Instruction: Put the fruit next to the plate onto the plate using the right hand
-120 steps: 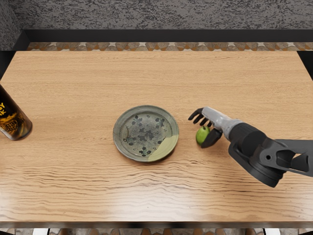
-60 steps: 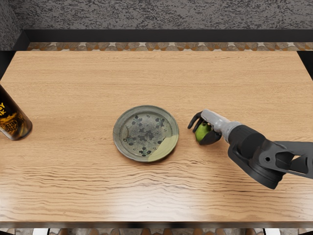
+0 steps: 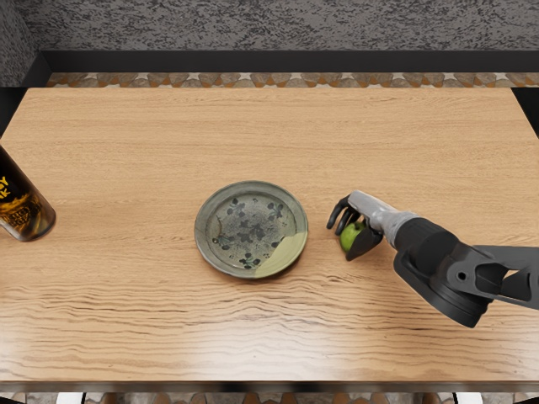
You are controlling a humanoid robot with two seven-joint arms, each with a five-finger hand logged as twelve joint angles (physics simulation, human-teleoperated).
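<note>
Fingers point(image 3: 338, 211) now closed around fruit point(image 3: 348, 237), beside plate point(image 3: 250, 229)

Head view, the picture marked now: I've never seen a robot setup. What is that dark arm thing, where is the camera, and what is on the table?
This is a simulator's render, seen from the robot's own head, which looks down at a slant on a wooden table. The dark limb coming in from the picture's right edge is the robot's right arm. At its tip is the right hand, with five fingers like ours. Those fingers are curled around a small green fruit, just to the right of a round patterned plate. Nothing lies on the plate, so the fruit is not yet there. Whether the fruit is lifted off the wood I cannot tell. At the far left edge stands a dark container with yellow lettering, partly cut off. The left arm is out of view.
</note>
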